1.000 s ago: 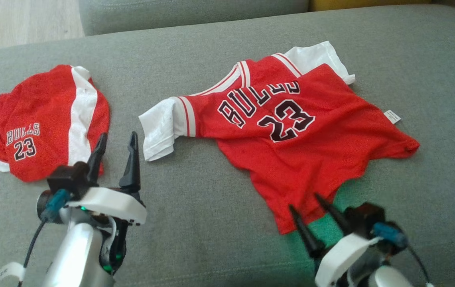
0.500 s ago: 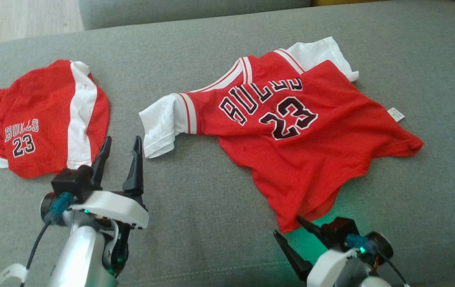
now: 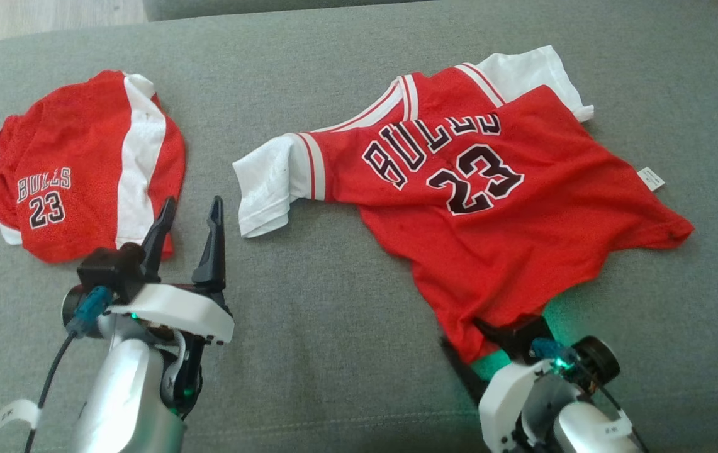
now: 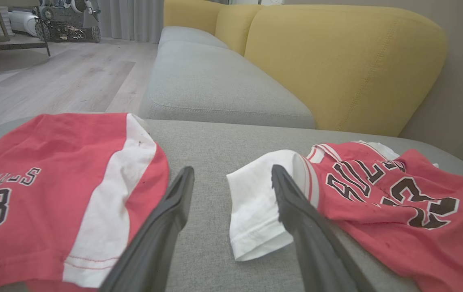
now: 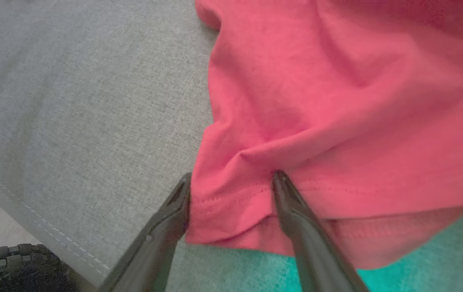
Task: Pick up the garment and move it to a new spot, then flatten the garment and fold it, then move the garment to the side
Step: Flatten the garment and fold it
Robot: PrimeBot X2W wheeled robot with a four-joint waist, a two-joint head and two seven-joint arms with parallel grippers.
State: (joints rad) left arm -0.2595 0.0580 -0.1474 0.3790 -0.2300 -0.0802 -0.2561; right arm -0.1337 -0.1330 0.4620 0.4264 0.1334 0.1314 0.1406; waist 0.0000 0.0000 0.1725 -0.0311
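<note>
The red jersey point(image 3: 497, 207) lay rumpled, right of centre on the grey cushion point(image 3: 333, 352): light, limp mesh, likely to sag and slip, best taken at its stitched near hem. The right gripper point(image 5: 232, 176) straddled that hem corner, jaws spread, unclamped. The left gripper point(image 3: 192, 201) hung, jaws likewise apart, beside the red shorts point(image 3: 82, 170) at the left.

So on the cushion point(image 3: 333, 352), shorts point(image 3: 82, 163) sit at 10 o'clock, jersey point(image 3: 491, 207) at 2. The left gripper point(image 3: 190, 204) is at 7, just beside the shorts. The right gripper point(image 5: 231, 174) is at 5, straddling the jersey's near hem.
</note>
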